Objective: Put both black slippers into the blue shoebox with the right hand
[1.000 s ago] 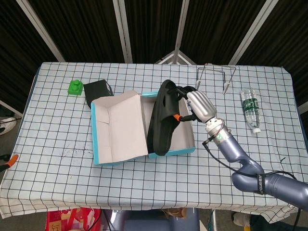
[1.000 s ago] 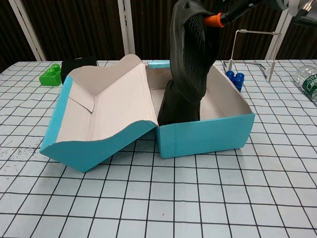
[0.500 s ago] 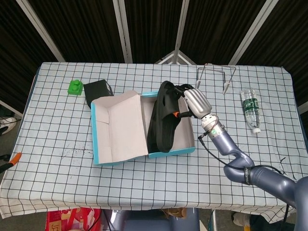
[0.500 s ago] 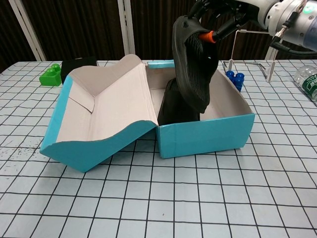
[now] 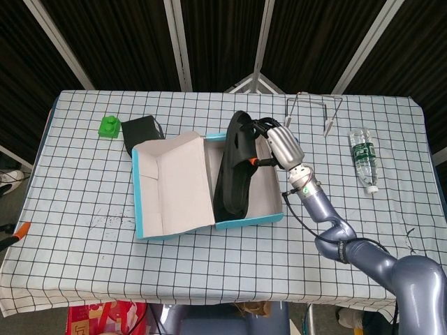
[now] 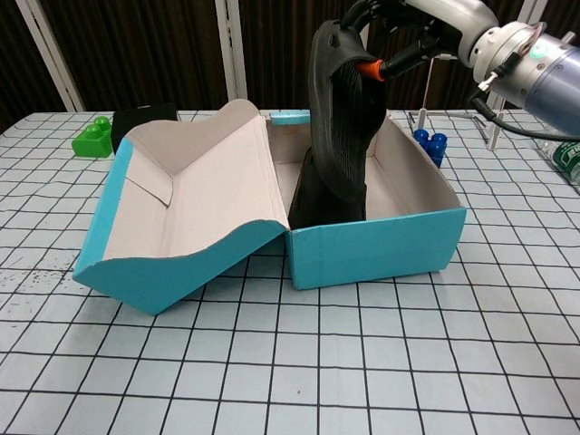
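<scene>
One half second has brought the biggest change to the right arm: its elbow now sits lower in the bottom right of the head view, and the forearm points more steeply up toward the blue shoebox (image 5: 248,218) at the centre of the frame. The right hand (image 5: 278,145) has drawn a little toward the upper left, and its fingers stay clamped on the top end of the black slipper (image 6: 340,109). That slipper now stands more upright in the chest view, with its lower end down inside the box, leaning against the second slipper (image 6: 324,195) that already stands in the box (only its dark lower part shows). I judge that the task is nearly done, since the held slipper only needs to be lowered and let go. The open lid (image 5: 174,183) at the left of the box has not moved. The left hand's fingertips appear at the left edge of the head view.
</scene>
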You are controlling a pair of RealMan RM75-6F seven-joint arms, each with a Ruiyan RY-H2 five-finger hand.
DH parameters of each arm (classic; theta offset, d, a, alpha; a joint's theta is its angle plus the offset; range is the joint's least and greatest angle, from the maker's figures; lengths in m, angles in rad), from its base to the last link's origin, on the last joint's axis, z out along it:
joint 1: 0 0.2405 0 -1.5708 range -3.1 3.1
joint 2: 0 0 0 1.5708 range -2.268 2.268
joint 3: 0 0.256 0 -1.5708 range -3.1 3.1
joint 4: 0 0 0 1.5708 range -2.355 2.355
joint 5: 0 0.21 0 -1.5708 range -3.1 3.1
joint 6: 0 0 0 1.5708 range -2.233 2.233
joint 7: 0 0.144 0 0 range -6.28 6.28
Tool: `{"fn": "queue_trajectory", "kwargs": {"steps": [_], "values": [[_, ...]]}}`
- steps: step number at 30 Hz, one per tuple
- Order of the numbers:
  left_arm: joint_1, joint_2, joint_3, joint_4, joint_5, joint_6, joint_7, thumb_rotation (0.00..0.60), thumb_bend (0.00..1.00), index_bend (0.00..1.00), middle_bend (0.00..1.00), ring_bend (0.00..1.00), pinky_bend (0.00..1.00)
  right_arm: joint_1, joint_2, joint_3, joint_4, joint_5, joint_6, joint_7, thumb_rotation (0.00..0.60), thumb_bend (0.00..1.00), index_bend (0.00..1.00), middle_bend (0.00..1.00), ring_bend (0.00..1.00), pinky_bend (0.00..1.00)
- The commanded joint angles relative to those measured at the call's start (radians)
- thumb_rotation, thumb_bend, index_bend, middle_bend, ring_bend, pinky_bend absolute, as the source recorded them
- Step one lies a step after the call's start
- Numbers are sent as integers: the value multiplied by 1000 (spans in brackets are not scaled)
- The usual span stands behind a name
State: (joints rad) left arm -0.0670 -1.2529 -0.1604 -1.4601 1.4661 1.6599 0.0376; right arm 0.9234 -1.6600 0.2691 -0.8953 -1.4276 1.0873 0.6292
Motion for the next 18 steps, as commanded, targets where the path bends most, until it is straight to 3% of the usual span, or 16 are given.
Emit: {"fn": "queue_trajectory", "kwargs": {"steps": [1, 18], "values": [[-1, -1, 1, -2, 0, -1, 6, 600, 77, 214, 40, 0, 51, 4, -38, -9, 65, -13, 11, 39, 600, 358, 484, 377, 396, 201], [-10, -18, 2, 4, -5, -11, 47, 600, 77, 219, 40, 0, 51, -10, -114, -88, 260, -76, 26, 188, 600, 357, 499, 377, 395, 201]]}}
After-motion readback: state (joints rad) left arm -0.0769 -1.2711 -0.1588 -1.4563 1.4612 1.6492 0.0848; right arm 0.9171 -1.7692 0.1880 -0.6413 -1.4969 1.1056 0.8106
